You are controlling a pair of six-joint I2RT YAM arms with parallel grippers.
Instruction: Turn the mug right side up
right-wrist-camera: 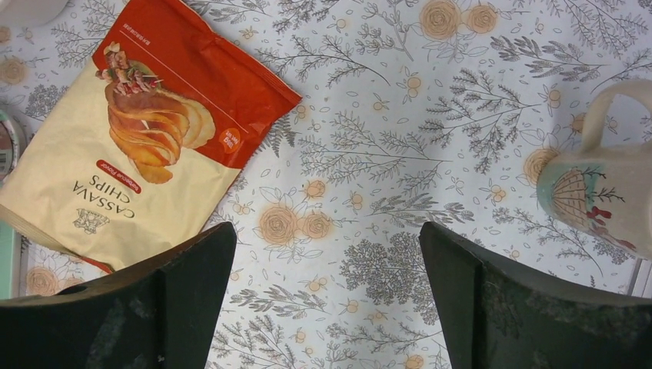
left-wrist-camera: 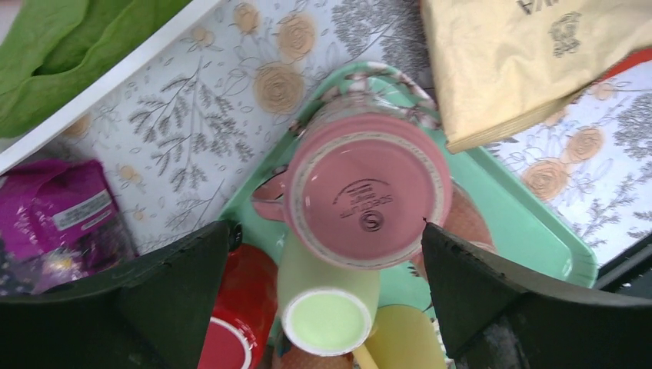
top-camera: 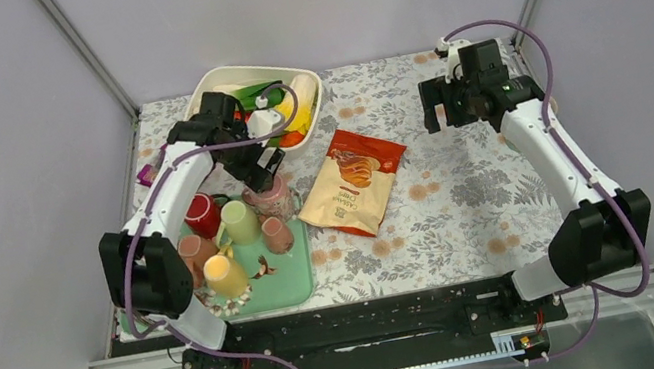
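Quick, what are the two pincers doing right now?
Left pincer: open, over the upside-down pink mug.
Right pincer: open, holding nothing.

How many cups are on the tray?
6: pink mug back right, red cup back left, green cup middle, peach cup right, brown cup left, yellow cup nearest. Some may be hidden.

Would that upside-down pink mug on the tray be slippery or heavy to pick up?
Probably rigid and fairly heavy: the pink mug looks like thick glazed ceramic. Its glossy wall may be slippery. Rim-down on the green tray among other cups, it seems stable, unlikely to roll.
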